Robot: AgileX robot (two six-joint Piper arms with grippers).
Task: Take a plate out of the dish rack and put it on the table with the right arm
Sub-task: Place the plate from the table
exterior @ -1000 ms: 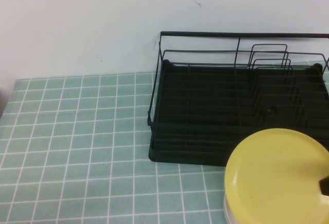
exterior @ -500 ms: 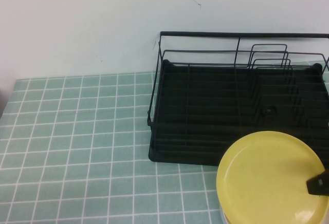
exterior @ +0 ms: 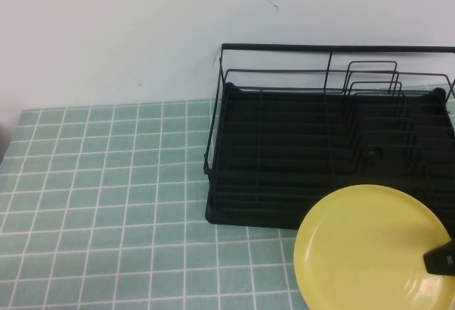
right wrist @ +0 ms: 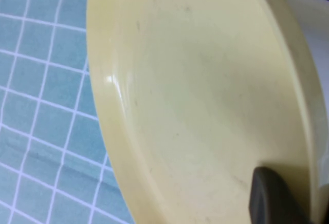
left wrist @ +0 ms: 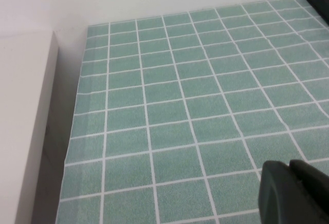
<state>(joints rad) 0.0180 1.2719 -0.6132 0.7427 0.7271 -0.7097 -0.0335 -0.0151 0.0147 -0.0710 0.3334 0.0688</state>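
The right gripper [exterior: 442, 262], jaws clamping the plate [exterior: 370, 249] rim, is holding it out of the rack [exterior: 284, 161] above the tabletop [exterior: 106, 203]; next: lowering and releasing; left gripper [left wrist: 295, 193], state unclear, is parking.

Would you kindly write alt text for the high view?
A yellow plate, gripped at its rim by the right gripper, sits low right over the green tiled table, in front of an empty black dish rack. The left gripper is out of view here.
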